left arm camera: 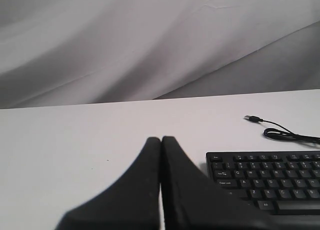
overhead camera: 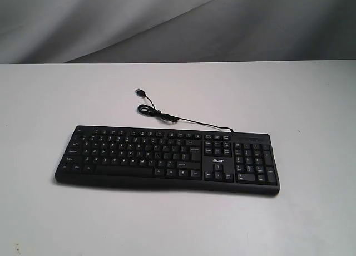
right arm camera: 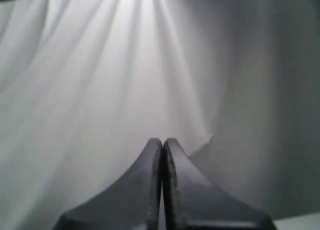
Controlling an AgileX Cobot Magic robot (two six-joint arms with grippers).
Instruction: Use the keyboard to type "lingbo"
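Observation:
The black keyboard lies flat on the white table, its number pad and white "acer" logo toward the right, its thin USB cable trailing behind it. In the left wrist view, the keyboard's left end shows beside my left gripper, which is shut with nothing in it and stays short of the keys. My right gripper is shut too, empty, facing only grey cloth. Neither gripper appears in the exterior view.
The white table spreads around the keyboard on all sides. A grey draped cloth hangs behind the table's far edge. The loose USB plug lies on the table behind the keyboard.

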